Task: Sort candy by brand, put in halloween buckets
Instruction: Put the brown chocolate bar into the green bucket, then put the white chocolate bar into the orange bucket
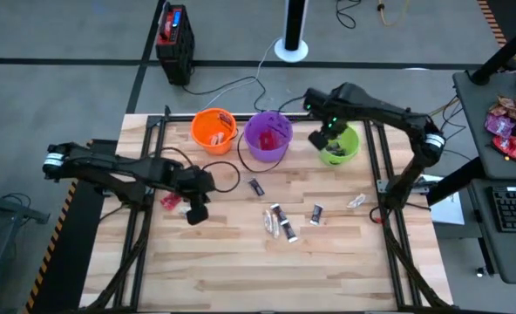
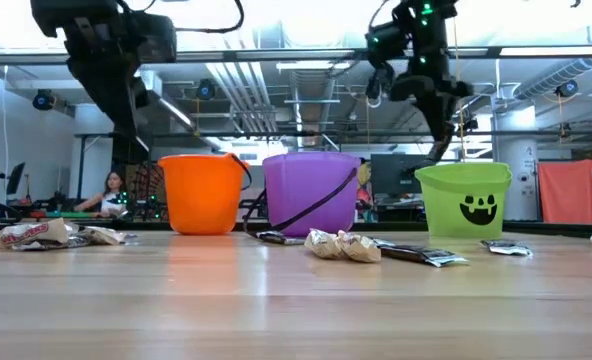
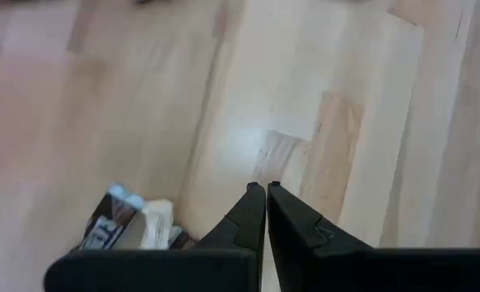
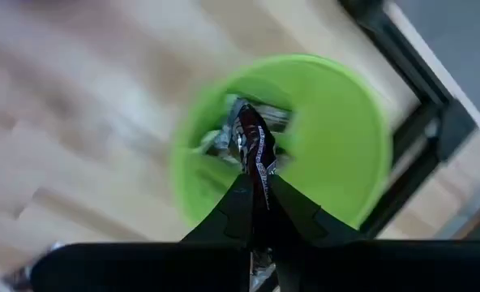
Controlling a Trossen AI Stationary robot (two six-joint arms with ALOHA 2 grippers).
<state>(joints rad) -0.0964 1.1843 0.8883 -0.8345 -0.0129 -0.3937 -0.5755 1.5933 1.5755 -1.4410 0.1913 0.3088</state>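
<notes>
A dark-wrapped candy piece (image 4: 257, 162) is pinched between the fingers of the right gripper (image 4: 256, 188), which hangs above the lime green bucket (image 1: 340, 145); in the right wrist view the wrapper points down into the bucket's open mouth, where a few wrapped pieces (image 4: 224, 138) already lie. Beside this gripper, toward the table's middle, stands the purple bucket (image 1: 268, 135), and past it the orange bucket (image 1: 213, 129), the three in a row along the far edge of the wooden table (image 1: 241, 262). Both hold some candy.

Nearer the front edge than the right gripper, loose candy lies on the wood: a dark piece (image 1: 256, 187) just in front of the purple bucket, a small cluster (image 1: 278, 221) of wrapped pieces at the table's middle, another dark piece (image 1: 316, 213) beside it, and a silver-white piece (image 1: 356, 201) toward the right side.

The left gripper (image 1: 194, 212) hovers over the left part of the table with its fingers pressed together and nothing between them. A red-pink candy piece (image 1: 170, 201) lies just beside it on its outer side, and the left wrist view shows a wrapped piece (image 3: 130, 225) close by its fingertips.
</notes>
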